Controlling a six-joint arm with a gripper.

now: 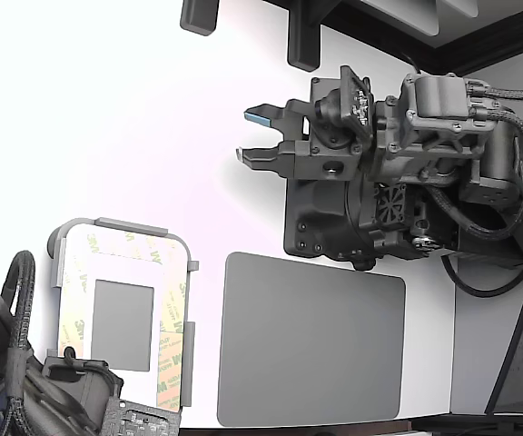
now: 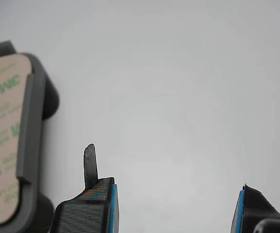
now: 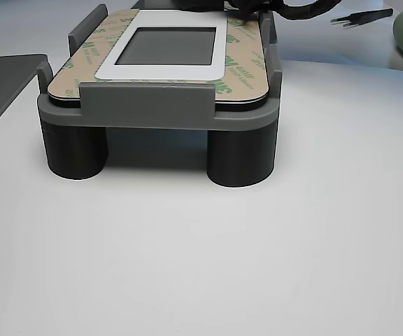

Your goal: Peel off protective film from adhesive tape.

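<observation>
The white plate (image 1: 101, 270) with a grey square centre sits in a grey fixture frame (image 1: 189, 354) at the exterior view's lower left. Adhesive tape frames the plate. Its yellowish protective film (image 1: 172, 336) with green 3M logos lies flat along the edges, as the other view also shows for the film (image 3: 240, 70). My gripper (image 1: 243, 134) hovers well above and to the right of the plate in the exterior view, open and holding nothing. In the wrist view my gripper (image 2: 176, 204) shows blue-padded fingertips (image 2: 112, 204) wide apart over bare table, with the film (image 2: 6, 121) off to one side.
A large dark grey rounded mat (image 1: 311, 341) lies to the right of the fixture in the exterior view. A second arm with cables (image 1: 25, 391) sits at the lower left corner, touching the fixture's near end. Tweezers (image 3: 362, 15) lie behind the fixture in the other view.
</observation>
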